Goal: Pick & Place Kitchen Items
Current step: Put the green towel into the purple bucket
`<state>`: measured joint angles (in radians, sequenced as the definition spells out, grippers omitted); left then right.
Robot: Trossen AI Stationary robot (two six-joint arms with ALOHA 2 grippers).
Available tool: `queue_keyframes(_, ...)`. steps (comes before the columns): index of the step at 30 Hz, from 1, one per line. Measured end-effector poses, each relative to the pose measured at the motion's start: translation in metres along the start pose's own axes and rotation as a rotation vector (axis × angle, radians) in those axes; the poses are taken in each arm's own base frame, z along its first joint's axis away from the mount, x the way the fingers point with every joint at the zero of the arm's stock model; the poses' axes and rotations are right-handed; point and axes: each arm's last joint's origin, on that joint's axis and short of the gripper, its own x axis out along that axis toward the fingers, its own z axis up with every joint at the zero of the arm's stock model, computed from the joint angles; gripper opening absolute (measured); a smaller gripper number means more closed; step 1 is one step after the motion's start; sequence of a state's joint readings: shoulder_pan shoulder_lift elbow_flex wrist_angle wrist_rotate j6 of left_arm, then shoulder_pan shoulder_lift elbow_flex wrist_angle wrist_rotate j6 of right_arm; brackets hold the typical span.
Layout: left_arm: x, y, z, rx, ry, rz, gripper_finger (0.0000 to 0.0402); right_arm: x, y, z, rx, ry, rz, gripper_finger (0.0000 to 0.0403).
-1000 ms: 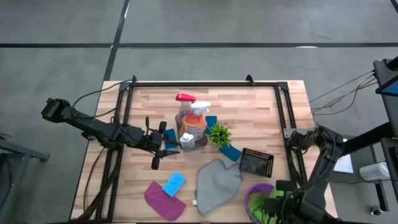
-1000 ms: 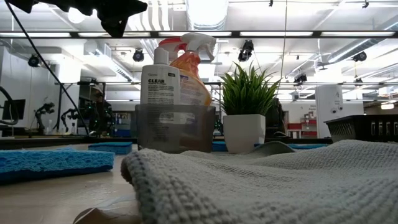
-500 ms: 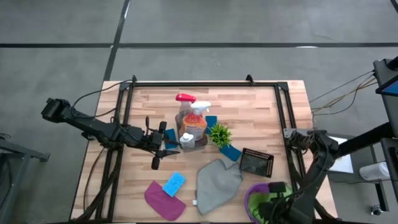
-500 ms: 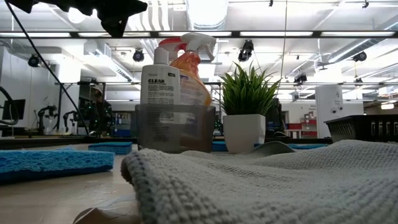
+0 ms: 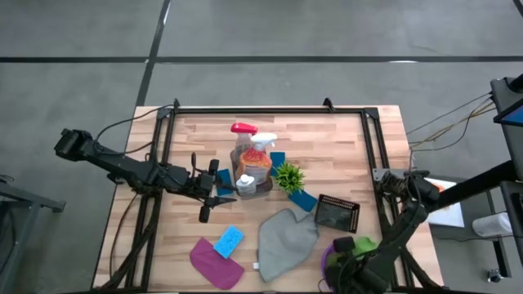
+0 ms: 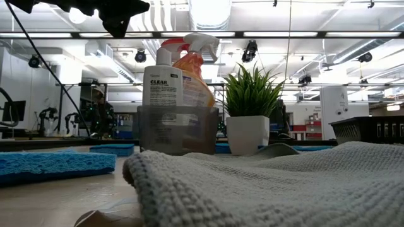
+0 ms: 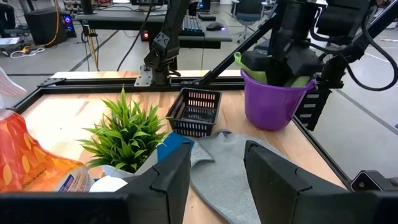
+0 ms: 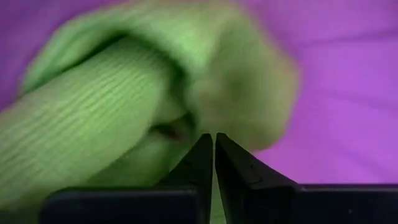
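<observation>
I note bare table (image 5: 327, 139) along the far edge and far right. The centre is blocked by the spray bottles (image 5: 252, 155), plant (image 5: 288, 175) and black basket (image 5: 337, 213); near side carries grey cloth (image 5: 284, 239).

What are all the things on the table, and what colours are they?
Spray bottles: 2, one clear with a red trigger, one orange with a white trigger, standing in a clear tub mid-table.
Plant: 1, green, spiky, right of the tub.
Sponges: several, blue; one lies on the magenta cloth, others sit around the tub and plant.
Magenta cloth: 1, front left.
Grey cloth: 1, front middle.
Basket: 1, black, front right.
Bucket: 1, purple, front right corner.
Green cloth: 1, in the bucket.
Left pincer: open, hovering left of the tub.
Right pincer: fingers together at the green cloth, over the bucket.
</observation>
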<state>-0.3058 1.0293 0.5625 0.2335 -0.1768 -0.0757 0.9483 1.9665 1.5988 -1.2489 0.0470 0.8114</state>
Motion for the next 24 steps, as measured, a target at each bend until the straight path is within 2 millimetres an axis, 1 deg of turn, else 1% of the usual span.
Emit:
queue_keyframes(5,0.000,0.000,0.000,0.000,0.000,0.000,0.0155,-0.001,-0.004,0.002,-0.018,-0.076,-0.085,0.0018)
queue_keyframes(10,0.000,0.000,0.000,0.000,0.000,0.000,0.0155,-0.004,-0.007,0.001,-0.004,-0.079,-0.120,0.0018)
queue_keyframes(18,0.000,0.000,0.000,-0.001,0.000,0.001,0.0155,-0.028,-0.008,0.000,0.073,-0.122,-0.074,0.0018)
queue_keyframes(24,0.000,0.000,0.000,0.000,0.002,0.001,0.0155,-0.044,-0.013,-0.001,0.090,-0.185,-0.080,0.0018)
